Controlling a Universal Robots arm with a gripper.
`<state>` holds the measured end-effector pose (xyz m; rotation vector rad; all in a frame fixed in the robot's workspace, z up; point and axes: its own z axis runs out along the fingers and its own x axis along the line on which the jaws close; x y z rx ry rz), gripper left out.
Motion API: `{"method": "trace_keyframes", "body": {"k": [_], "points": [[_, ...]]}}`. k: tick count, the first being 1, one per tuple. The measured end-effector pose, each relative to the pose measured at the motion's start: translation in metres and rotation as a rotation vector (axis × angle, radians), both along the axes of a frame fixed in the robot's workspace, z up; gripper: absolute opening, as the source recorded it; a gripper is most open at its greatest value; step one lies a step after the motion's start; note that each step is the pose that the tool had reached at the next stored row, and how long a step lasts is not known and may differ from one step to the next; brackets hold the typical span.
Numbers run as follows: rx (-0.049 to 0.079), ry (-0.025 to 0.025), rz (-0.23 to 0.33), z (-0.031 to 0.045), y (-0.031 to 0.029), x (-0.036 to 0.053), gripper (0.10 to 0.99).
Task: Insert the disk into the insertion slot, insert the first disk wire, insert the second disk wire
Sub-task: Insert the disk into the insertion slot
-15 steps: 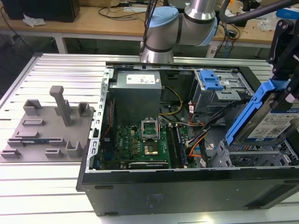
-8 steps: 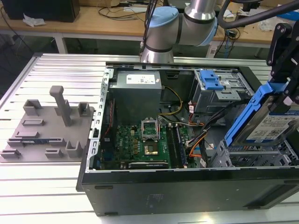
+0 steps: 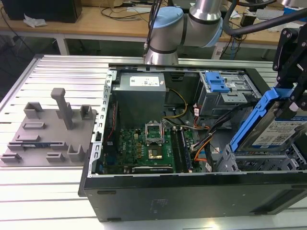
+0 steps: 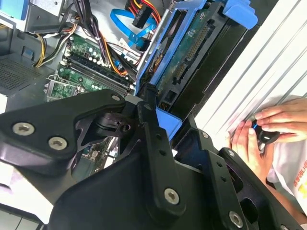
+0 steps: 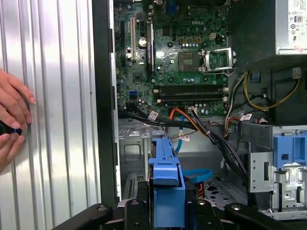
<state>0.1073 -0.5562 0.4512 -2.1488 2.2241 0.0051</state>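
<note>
**Grasp check**

Saw gripper (image 3: 289,99) clamped on disk (image 3: 284,132) by its blue carrier. Found disk tilted, high end toward the exterior view's right, low end just over insertion slot (image 3: 250,164) inside open computer case (image 3: 168,196). Noted a person's hands (image 5: 10,120) resting on ribbed table (image 5: 57,96).

An open black computer case (image 3: 192,196) is laid on a slotted aluminium table (image 3: 62,76). Inside it, a green motherboard (image 3: 144,148) is seen next to a grey power supply (image 3: 141,91), with a tall drive cage (image 3: 230,96) bearing a blue latch (image 3: 216,82) nearby. A grey fixture plate (image 3: 48,134) is set just beside the case, at the exterior view's left.
</note>
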Motion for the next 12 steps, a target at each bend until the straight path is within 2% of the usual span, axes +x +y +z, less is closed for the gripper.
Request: {"method": "trace_keyframes", "body": {"k": [7, 12], "points": [[0.0, 0.0001, 0.0, -0.0087, 0.0, 0.0, 0.365], [0.0, 0.0003, 0.0, -0.0196, -0.0001, 0.0, 0.365]]}}
